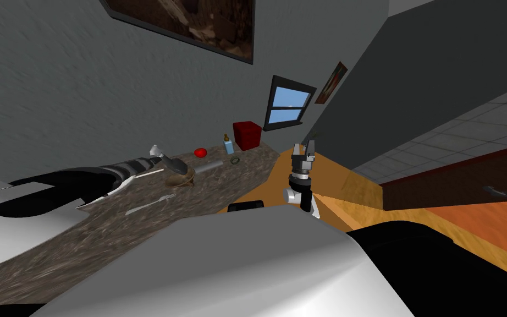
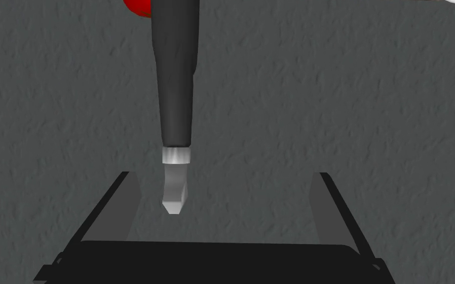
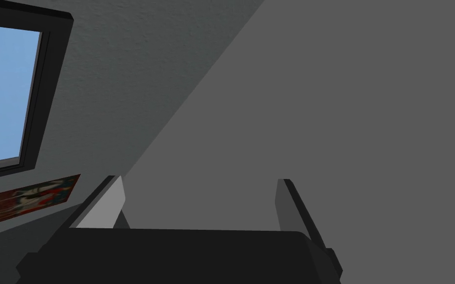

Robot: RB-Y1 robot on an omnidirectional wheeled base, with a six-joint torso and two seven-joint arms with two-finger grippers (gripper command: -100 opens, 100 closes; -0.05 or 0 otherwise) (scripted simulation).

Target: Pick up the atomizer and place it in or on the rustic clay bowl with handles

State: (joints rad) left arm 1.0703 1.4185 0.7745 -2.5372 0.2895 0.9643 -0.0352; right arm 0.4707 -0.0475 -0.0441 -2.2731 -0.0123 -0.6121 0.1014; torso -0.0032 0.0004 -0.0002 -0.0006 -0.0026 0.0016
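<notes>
The atomizer (image 1: 176,164) is a dark grey tapered body with a silvery nozzle. In the head view it sits at the far rim of the brown clay bowl (image 1: 181,179) on the mottled counter (image 1: 82,242); I cannot tell whether it rests on the bowl. My left gripper (image 1: 156,151) is just behind its nozzle end. In the left wrist view the atomizer (image 2: 174,98) points its nozzle between my open fingers (image 2: 129,197), closer to one of them and touching neither; the left gripper (image 2: 224,175) holds nothing. My right gripper (image 1: 308,146) hangs open beside the counter's end, its own view (image 3: 199,180) facing a wall.
Beyond the bowl lie a grey cylinder (image 1: 208,165), a green ring (image 1: 235,160), a red round object (image 1: 200,151), a small blue bottle (image 1: 228,145) and a red box (image 1: 247,135). A fork (image 1: 150,203) lies nearer me. My left arm is at the left.
</notes>
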